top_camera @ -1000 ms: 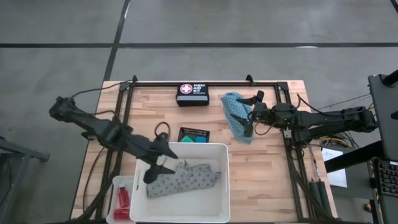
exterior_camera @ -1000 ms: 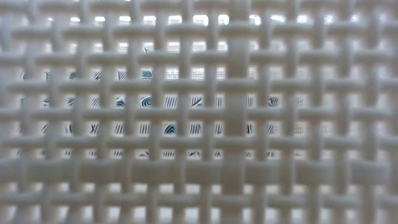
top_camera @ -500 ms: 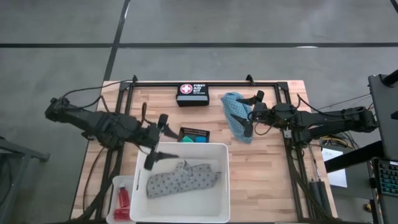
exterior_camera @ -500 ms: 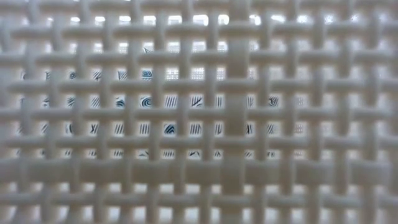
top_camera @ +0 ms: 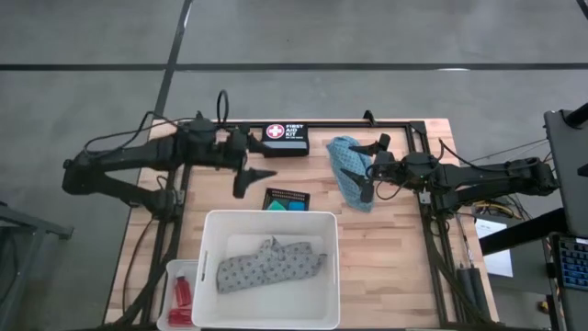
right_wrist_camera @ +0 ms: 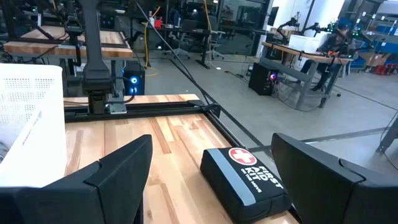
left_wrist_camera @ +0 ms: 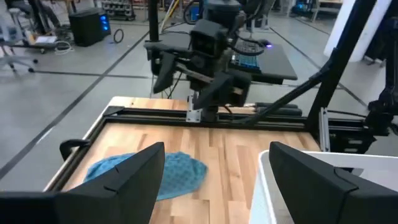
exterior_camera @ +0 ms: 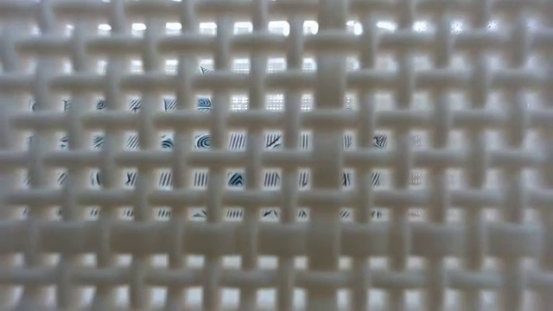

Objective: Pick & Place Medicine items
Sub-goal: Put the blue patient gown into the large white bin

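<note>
The grey patterned cloth lies crumpled on the floor of the big white tub. The teal cloth lies bunched on the table at the far right, also seen in the left wrist view. Red bottles lie in a small tub at the near left. Blue and green pieces sit in the black mesh tray. My left gripper hangs open and empty above the table, between the first aid kit and the tray. My right gripper hovers open over the teal cloth.
A black first aid kit lies at the far edge, also in the right wrist view. A black metal frame runs along the table's far and side edges. The tub's white lattice wall fills the low view.
My left gripper has risen from over the grey cloth in the white tub and swung toward the table's far edge, rolling level as it went. It stayed open and empty. The grey cloth stays in the tub.
</note>
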